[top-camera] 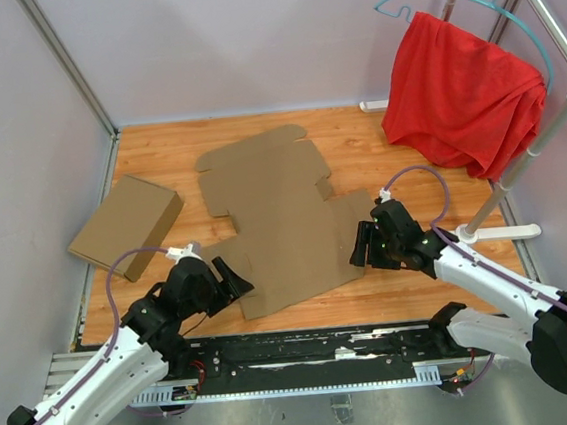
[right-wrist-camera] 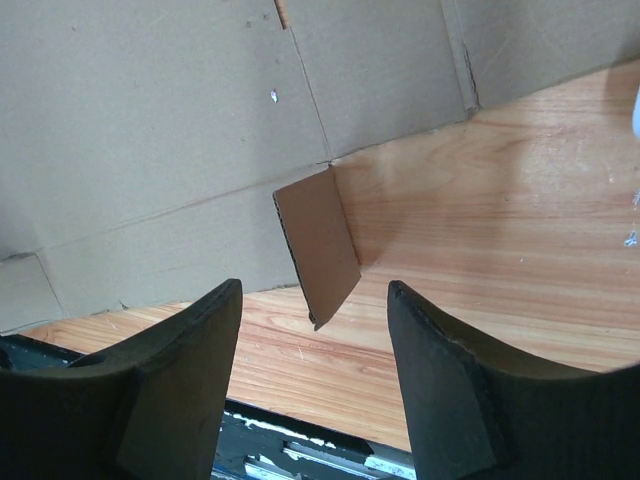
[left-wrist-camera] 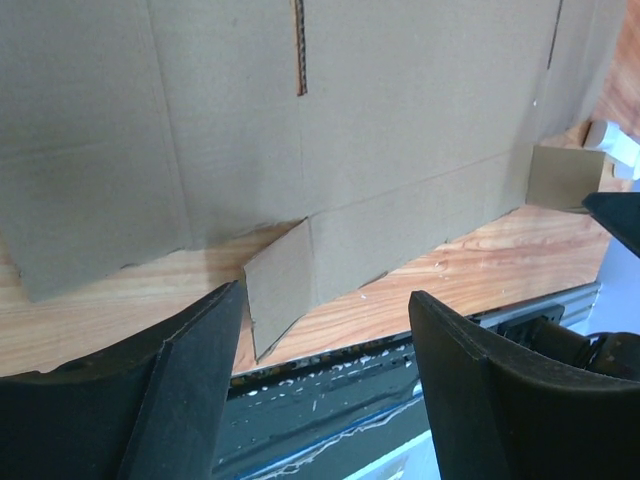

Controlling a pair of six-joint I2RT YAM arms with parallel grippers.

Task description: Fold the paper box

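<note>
The paper box (top-camera: 273,208) lies unfolded and flat on the wooden table, a brown die-cut sheet with flaps and tabs. My left gripper (top-camera: 238,277) is open at the sheet's near-left corner. In the left wrist view its fingers (left-wrist-camera: 190,370) frame a small corner tab (left-wrist-camera: 280,285) of the sheet (left-wrist-camera: 330,110). My right gripper (top-camera: 360,247) is open at the sheet's near-right edge. In the right wrist view a small tab (right-wrist-camera: 320,245) sticks up from the sheet (right-wrist-camera: 170,120), just ahead of the open gripper (right-wrist-camera: 315,320). Neither gripper holds anything.
A finished tan cardboard box (top-camera: 126,228) sits at the left of the table. A red cloth (top-camera: 463,95) hangs on a hanger from a metal rack (top-camera: 547,26) at the back right. The rack's foot (top-camera: 497,234) rests near my right arm. The black rail (top-camera: 306,346) runs along the table's near edge.
</note>
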